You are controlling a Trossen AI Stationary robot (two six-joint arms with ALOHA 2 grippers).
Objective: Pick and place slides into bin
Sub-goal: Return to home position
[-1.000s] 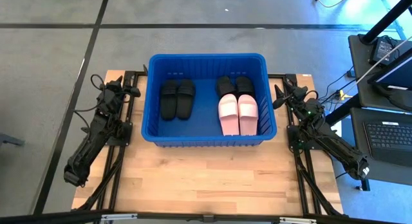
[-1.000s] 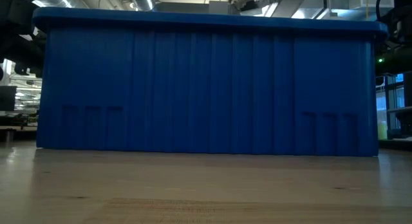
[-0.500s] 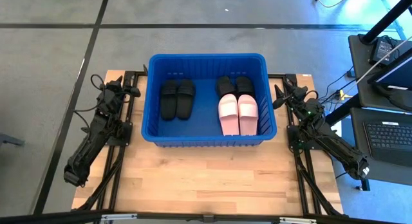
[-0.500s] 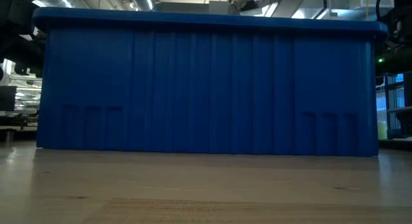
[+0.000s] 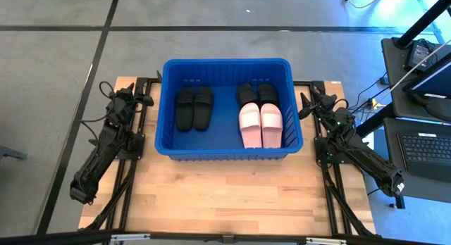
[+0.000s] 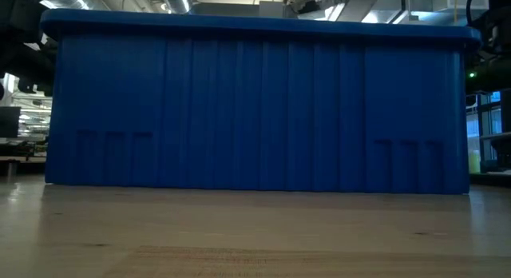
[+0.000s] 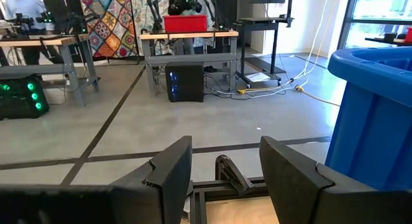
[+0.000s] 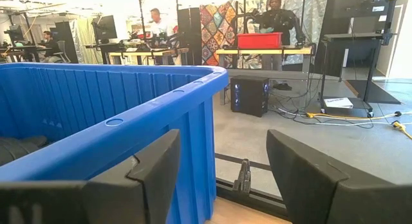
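High view, centre: black and pink strap slides [image 5: 261, 125] lie inside the large blue plastic bin [image 5: 227, 63]. Low view: only its wall. Left wrist: left gripper [image 7: 225, 179] gapes empty. Right wrist: right gripper [image 8: 222, 179] likewise; fold home clear of the rim.

High cam: overhead, straight down, covers the whole table [image 5: 232, 203]. Low cam: tabletop height, level, close up on the bin [image 6: 255, 110], whose wall fills the frame. Wrist cams: face out into the room, each catching one bin side.
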